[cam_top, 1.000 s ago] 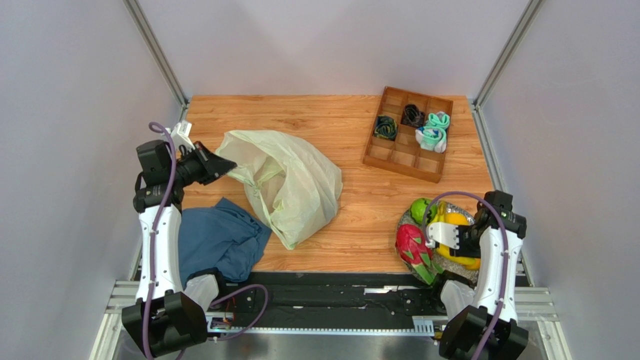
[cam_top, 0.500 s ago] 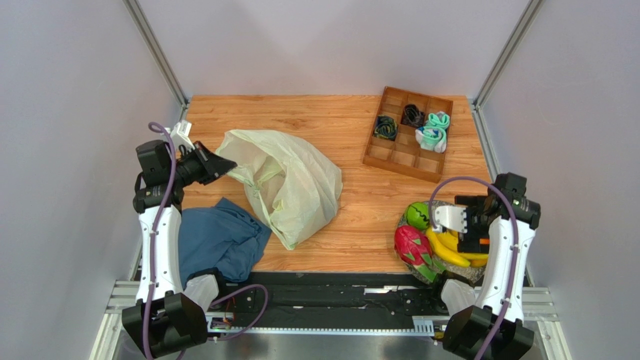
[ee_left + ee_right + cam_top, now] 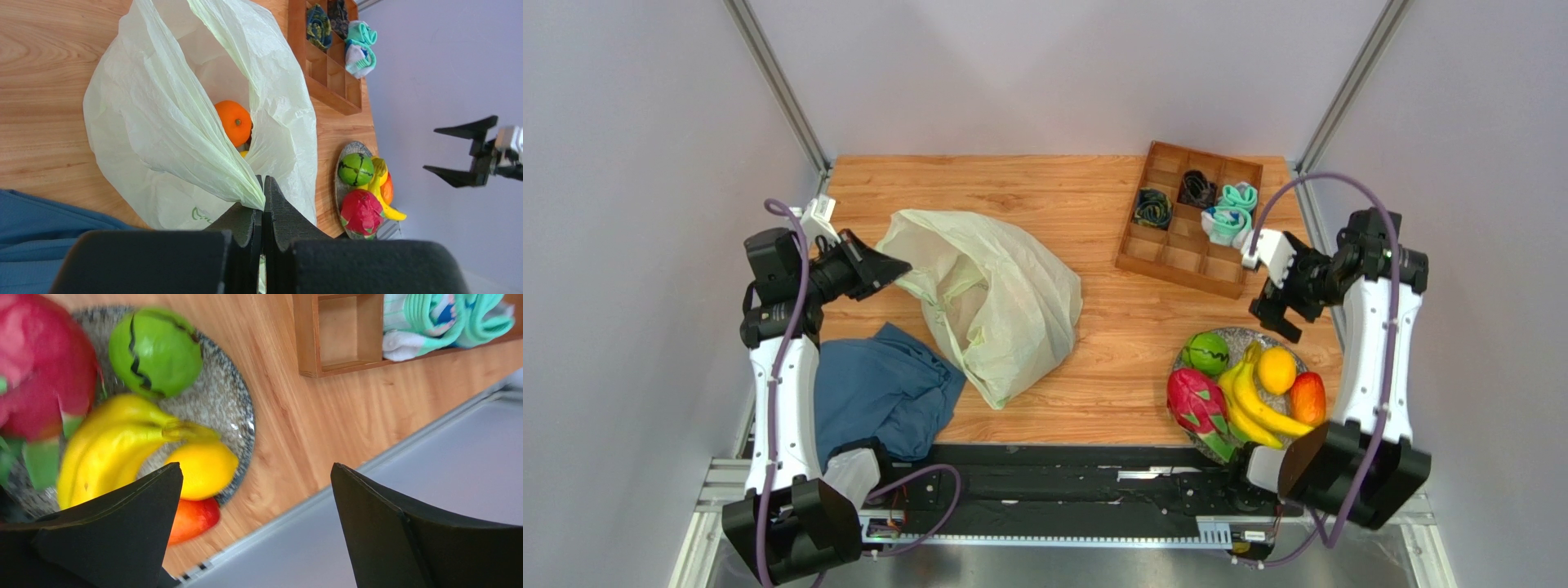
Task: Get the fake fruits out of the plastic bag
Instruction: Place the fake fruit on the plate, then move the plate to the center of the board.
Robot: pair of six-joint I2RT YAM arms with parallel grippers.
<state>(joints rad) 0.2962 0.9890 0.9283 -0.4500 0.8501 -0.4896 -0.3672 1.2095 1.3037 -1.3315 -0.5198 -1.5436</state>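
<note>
Wood table point(image 3: 1112, 208). Plastic bag point(image 3: 995, 300) crumpled L of centre, mouth edge pinched tight in left gripper point(image 3: 263, 184). Orange point(image 3: 234, 122) visible inside bag. Small watermelon point(image 3: 1206, 354), dragon fruit point(image 3: 1195, 401), bananas point(image 3: 1253, 410), lemon point(image 3: 1276, 370) out on plate point(image 3: 245, 425), R front. Right gripper point(image 3: 256, 471) spread wide, holding nothing, above table btwn plate & sock tray point(image 3: 1167, 251). Blue cloth point(image 3: 879, 392) just beside bag, near-L side.

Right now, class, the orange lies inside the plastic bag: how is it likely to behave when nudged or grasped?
The orange is round and smooth-skinned, so it will probably roll if nudged and may slip in a loose grasp. The thin plastic bag around it sags in folds, so it likely won't steady it.
</note>
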